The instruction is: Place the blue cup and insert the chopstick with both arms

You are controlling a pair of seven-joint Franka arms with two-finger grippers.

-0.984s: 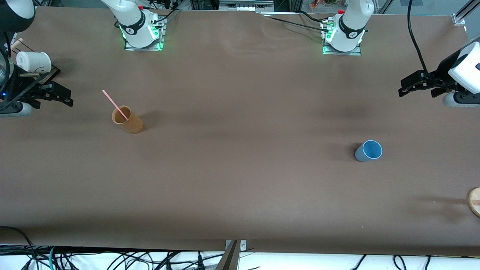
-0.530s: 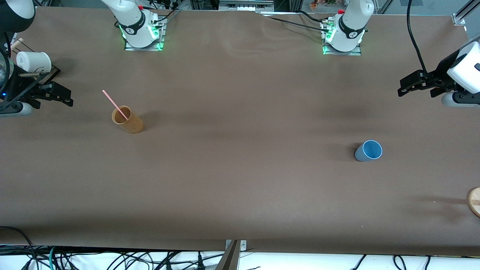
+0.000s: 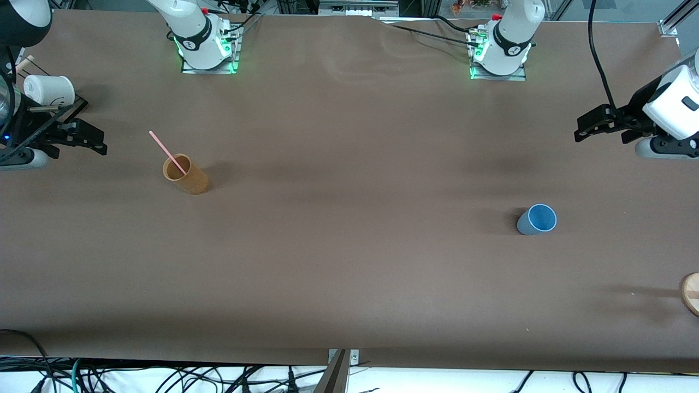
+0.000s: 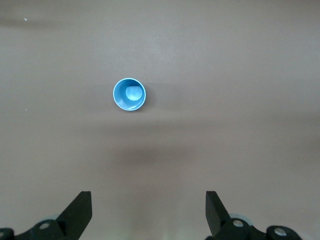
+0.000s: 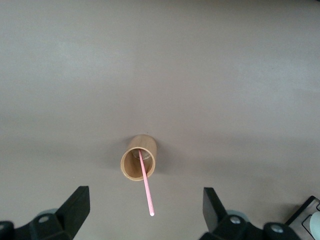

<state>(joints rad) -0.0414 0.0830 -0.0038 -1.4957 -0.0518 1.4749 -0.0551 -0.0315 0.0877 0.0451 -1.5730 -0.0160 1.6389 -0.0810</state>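
Observation:
The blue cup stands upright on the table toward the left arm's end; it also shows in the left wrist view. The pale-pink chopstick leans in a tan-brown cup toward the right arm's end; both also show in the right wrist view, the chopstick in the tan cup. My left gripper is open and empty, up over the table at the left arm's end. My right gripper is open and empty, up over the table at the right arm's end, beside the tan cup.
A white paper cup lies on a black stand at the right arm's end. A round wooden object sits at the table's edge at the left arm's end, nearer the front camera than the blue cup. Cables hang below the table's near edge.
My left gripper has shifted slightly toward the table's middle in the front view. The right arm, the cups and the chopstick have not moved.

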